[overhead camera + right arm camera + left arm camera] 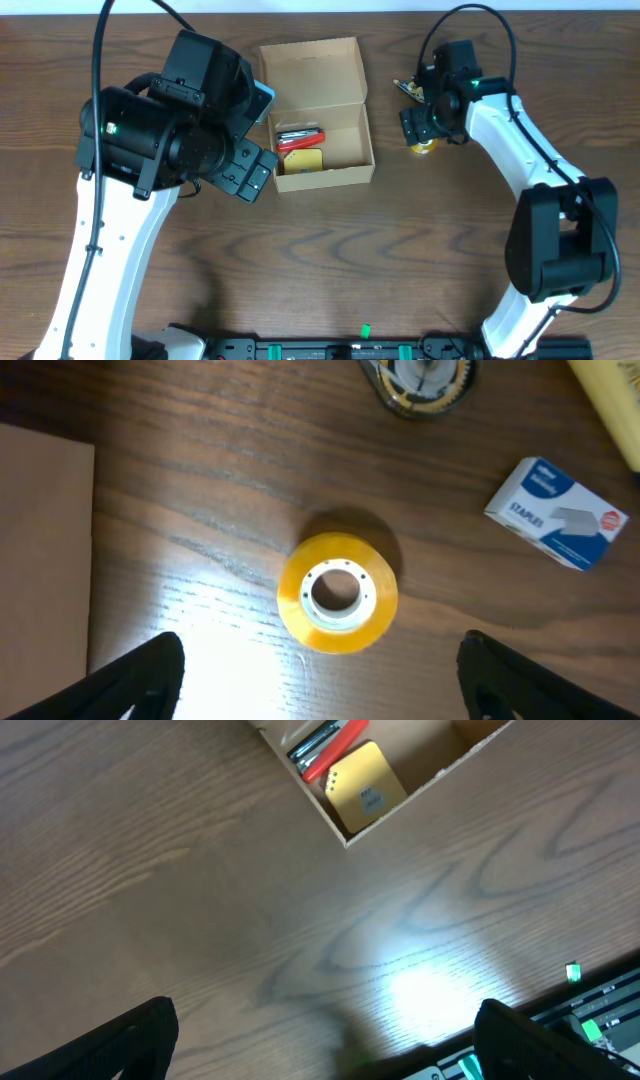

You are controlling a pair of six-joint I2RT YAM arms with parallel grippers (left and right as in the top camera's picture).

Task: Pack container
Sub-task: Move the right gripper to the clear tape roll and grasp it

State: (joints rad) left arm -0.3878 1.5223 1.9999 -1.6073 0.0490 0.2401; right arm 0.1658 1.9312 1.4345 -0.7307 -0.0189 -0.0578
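The tan cardboard container [352, 172] stands open at the table's middle back, its flap lid [310, 72] folded back. Inside lie a red pen, dark pens and a yellow pad [305, 161]; these show in the left wrist view too [362, 786]. My left gripper [320, 1050] is open and empty over bare wood, left of the container. My right gripper [320, 680] is open, hovering above a yellow tape roll [338, 592], which also peeks out under the arm in the overhead view [424, 150].
A white and blue staples box [557, 512] lies right of the tape roll. A round metal-rimmed object [420, 380] sits at the top edge, and a yellow item [612, 400] at the top right corner. The container's wall [40, 550] is at the left.
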